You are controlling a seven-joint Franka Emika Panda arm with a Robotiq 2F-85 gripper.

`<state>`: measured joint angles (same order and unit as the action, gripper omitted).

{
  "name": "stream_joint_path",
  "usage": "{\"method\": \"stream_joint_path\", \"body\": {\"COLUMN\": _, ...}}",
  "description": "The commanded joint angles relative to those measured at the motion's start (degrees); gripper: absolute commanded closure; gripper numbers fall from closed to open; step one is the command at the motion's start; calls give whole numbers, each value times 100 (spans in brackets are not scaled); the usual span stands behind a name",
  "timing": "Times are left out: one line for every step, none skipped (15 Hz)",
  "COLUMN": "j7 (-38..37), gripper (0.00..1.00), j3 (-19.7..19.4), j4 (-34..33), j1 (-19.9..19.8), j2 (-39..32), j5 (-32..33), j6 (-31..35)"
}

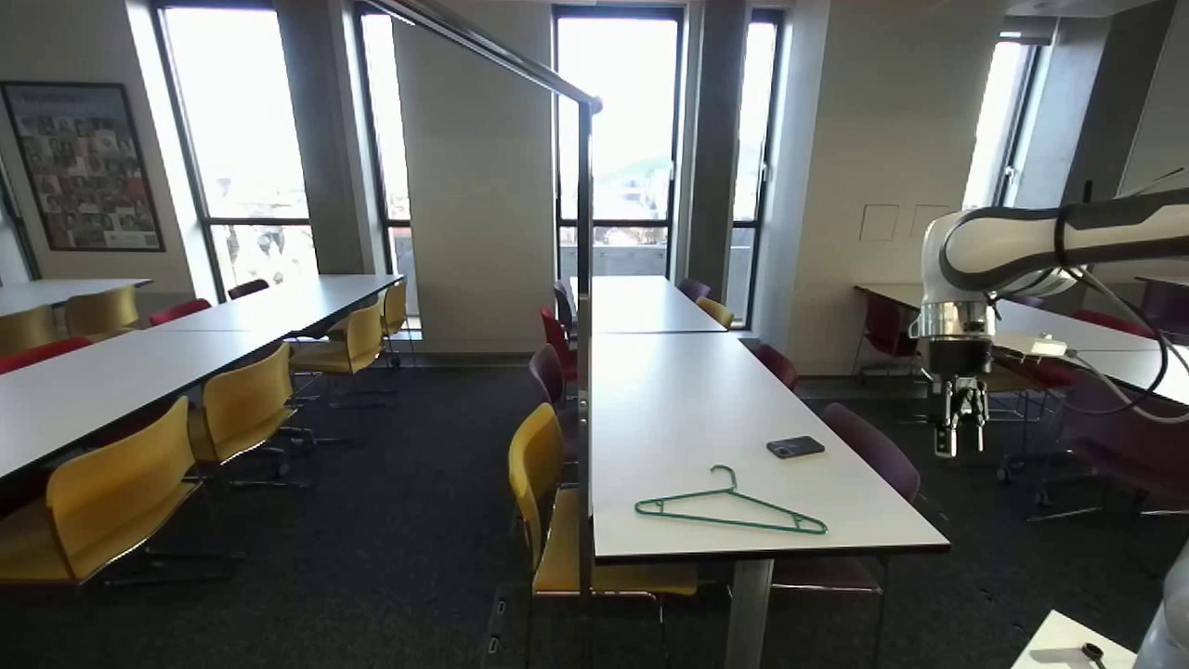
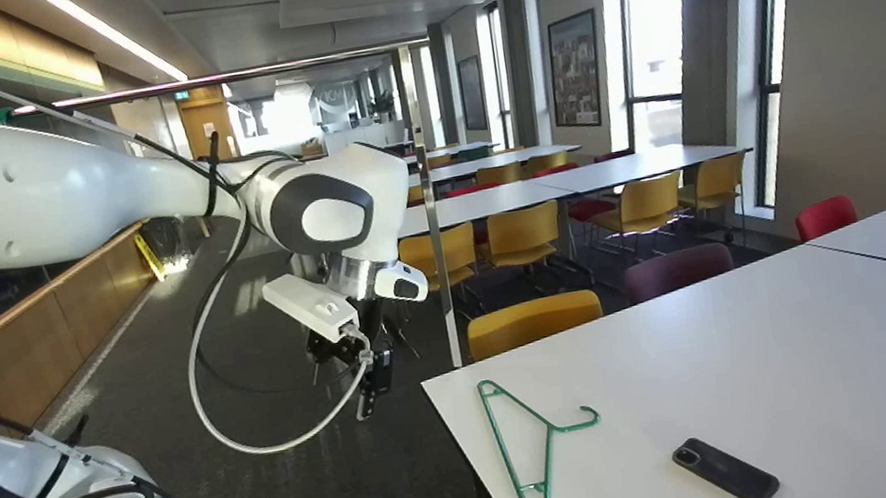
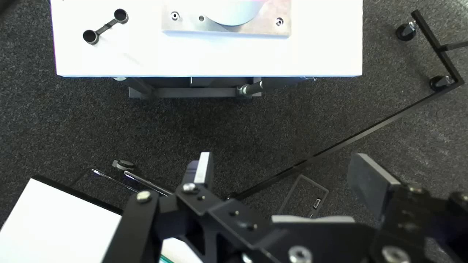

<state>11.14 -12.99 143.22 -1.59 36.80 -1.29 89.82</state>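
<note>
Looks like a shared study or teaching room. Tables [image 1: 669, 390] stand in rows, lined with chairs [image 1: 243, 404]; poster [image 1: 84, 167] on wall [image 1: 478, 186].

in an exterior view: facing windows [image 1: 618, 116] along counter [image 1: 687, 400] | in an exterior view: looking past near arm [image 2: 73, 181] towards chairs [image 2: 524, 235], sharing counter | wrist: peering down at floor [image 3: 226, 124]

White robot arm [image 2: 73, 185], dark grey joint trim [image 2: 286, 218], looping black and pale cables [image 2: 279, 447], black jaws, silvery screws [image 3: 143, 196]

The hanger [image 2: 552, 428] looks smooth plastic, the carpet [image 3: 278, 124] rough and matt.
</note>
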Motion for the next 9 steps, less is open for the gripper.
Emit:
{"method": "stream_joint_path", "body": {"j7": 70, "gripper": 0, "j3": 117, "j4": -8, "j1": -144, "j2": -23, "j5": -55, "j6": -9}}
{"method": "stream_joint_path", "body": {"j7": 70, "gripper": 0, "j3": 117, "j4": -8, "j1": -144, "j2": -23, "j5": -55, "j6": -9}}
{"method": "stream_joint_path", "body": {"j7": 70, "gripper": 0, "j3": 117, "j4": -8, "j1": -144, "j2": -23, "j5": -55, "j6": -9}}
{"method": "stream_joint_path", "body": {"j7": 162, "gripper": 0, "j3": 149, "j4": -9, "j1": -111, "j2": -59, "j5": 32, "j6": 90}}
{"method": "stream_joint_path", "body": {"j7": 268, "gripper": 0, "j3": 180, "j4": -18, "j1": -71, "j2": -105, "j5": 120, "j6": 215}}
{"method": "stream_joint_path", "body": {"j7": 496, "gripper": 0, "j3": 240, "j4": -59, "j1": 3, "j2": -197, "j5": 334, "j6": 389}}
{"method": "stream_joint_path", "body": {"j7": 678, "gripper": 0, "j3": 283, "j4": -135, "j1": 59, "j2": -320, "j5": 476, "j6": 518}}
{"method": "stream_joint_path", "body": {"j7": 825, "gripper": 0, "j3": 312, "j4": -196, "j1": 109, "j2": -432, "j5": 539, "j6": 800}}
{"method": "stream_joint_path", "body": {"j7": 902, "gripper": 0, "j3": 342, "j4": -201, "j1": 129, "j2": -486, "j5": 560, "j6": 1207}}
